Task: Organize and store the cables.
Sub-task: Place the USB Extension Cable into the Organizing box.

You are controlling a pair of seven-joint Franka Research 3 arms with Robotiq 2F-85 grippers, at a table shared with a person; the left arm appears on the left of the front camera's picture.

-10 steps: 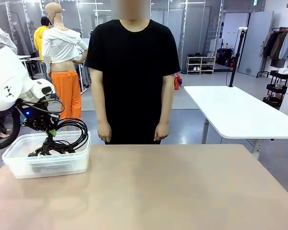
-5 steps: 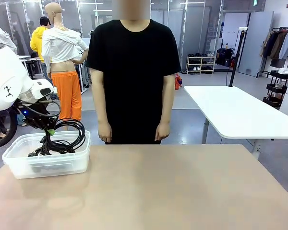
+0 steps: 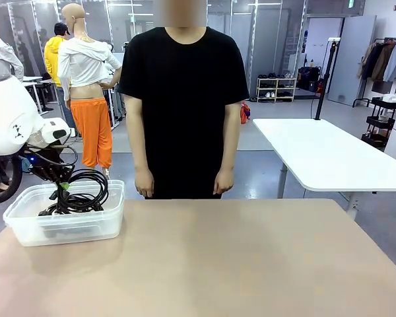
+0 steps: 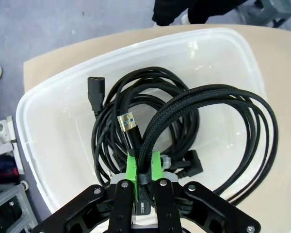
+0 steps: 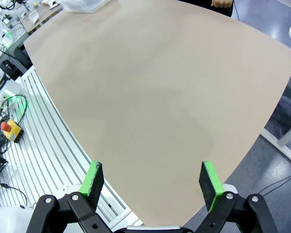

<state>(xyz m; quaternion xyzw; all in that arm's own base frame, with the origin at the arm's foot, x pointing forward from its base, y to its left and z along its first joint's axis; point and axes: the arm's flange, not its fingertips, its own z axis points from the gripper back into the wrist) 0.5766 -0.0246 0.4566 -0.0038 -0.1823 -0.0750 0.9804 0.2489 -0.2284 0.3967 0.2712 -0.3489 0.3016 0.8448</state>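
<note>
The left gripper [image 4: 143, 182] has sunk lower, jaws clenched on a braided cable [image 4: 218, 111] hanging into the bin [image 4: 48, 97]; right gripper [image 5: 148, 182] gapes wide. Limp, light coil; grasp bundled strands.

Left claw [image 4: 142, 171] pads mostly hidden by braided cable [image 4: 194, 104].

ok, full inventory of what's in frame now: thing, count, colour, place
braided cable: one, black, coiled, pinched in the left hand, hanging over the bin
cables in bin: count unclear, black, tangled coils
bin: one, clear plastic, table's left far corner
table: one, tan
person: one, black T-shirt, standing at far side, arms down
left hand: shut on the braided cable, above bin
right hand: open, over bare table
</note>
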